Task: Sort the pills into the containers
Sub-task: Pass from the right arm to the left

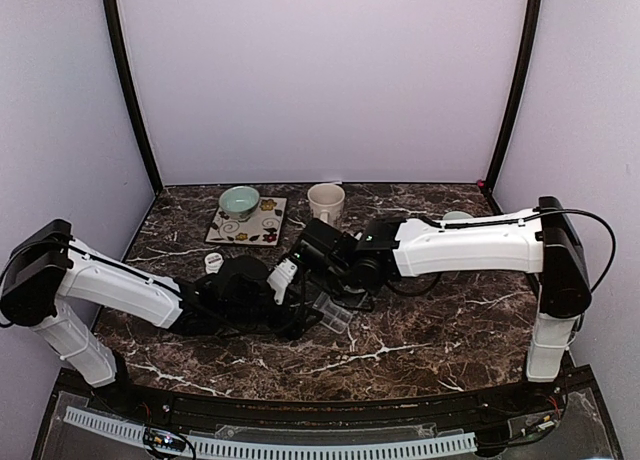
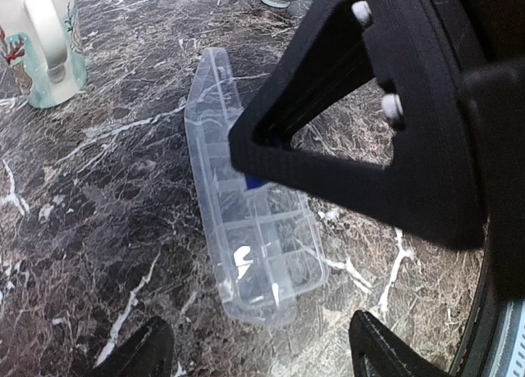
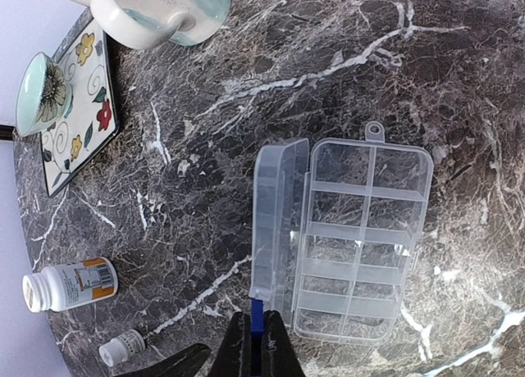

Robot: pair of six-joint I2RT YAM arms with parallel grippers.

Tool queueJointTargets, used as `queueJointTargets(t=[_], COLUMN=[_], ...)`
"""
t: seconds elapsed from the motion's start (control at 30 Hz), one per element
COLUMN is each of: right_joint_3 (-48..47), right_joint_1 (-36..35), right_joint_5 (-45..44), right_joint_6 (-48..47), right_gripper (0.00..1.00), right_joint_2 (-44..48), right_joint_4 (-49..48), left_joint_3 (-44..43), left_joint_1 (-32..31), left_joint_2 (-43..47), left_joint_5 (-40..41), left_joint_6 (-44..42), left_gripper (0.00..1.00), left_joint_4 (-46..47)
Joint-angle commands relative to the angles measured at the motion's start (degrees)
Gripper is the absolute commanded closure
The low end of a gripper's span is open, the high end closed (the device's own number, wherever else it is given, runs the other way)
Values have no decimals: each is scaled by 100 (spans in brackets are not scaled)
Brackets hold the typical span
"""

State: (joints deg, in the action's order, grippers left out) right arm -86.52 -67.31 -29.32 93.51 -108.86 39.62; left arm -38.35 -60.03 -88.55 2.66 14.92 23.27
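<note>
At the centre of the right wrist view, the organizer tray [image 3: 361, 238] lies on the counter [image 3: 328, 65], lid [image 3: 275, 213] swung open, every visible compartment bare. Right pincer [image 3: 258, 348] is pressed together by the lid's lower corner, with a blue sliver [image 3: 257, 321] between its tips; pill or pad, I can't tell. Left pincer [image 2: 262, 356] hangs spread, empty. Sorting looks barely begun.

We see one clear plastic pill organizer [image 3: 361, 242] lying flat on the dark marble tabletop [image 3: 426, 57], near its middle. Its two rows of small square compartments face up. The hinged clear lid [image 3: 275, 221] is swung open along one long side, and a small hang tab [image 3: 375, 132] sticks out from one short end
</note>
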Motion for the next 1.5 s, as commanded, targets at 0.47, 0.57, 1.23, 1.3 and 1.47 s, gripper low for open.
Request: queueJointTargets(t=[0.47,0.57,1.23,1.3,1.47], right_joint_3=[487,510,437,445,511], right_joint_1=[195,234,280,288,307], right_joint_5=[643,691,656,671,754], right_joint_6=[-123,-123,-300,-325,-357], right_gripper=[100,100,100,100,100], right_joint_2=[200,201,312,304,308], right_joint_4=[-684,-744,-835,-842,-922], left_joint_3=[-761,-866,-869,-867,-846], left_joint_1=[-44,-44,-59,-59,-61], left_joint_2=[-976,-1123,-1237,-1274,-1305], left_joint_5=[833,804,1085,1079,1103], left_joint_6=[-459,-486,-726,-756,-860], left_gripper=[53,61,74,75,77], left_joint_4=[237,216,161,152,165])
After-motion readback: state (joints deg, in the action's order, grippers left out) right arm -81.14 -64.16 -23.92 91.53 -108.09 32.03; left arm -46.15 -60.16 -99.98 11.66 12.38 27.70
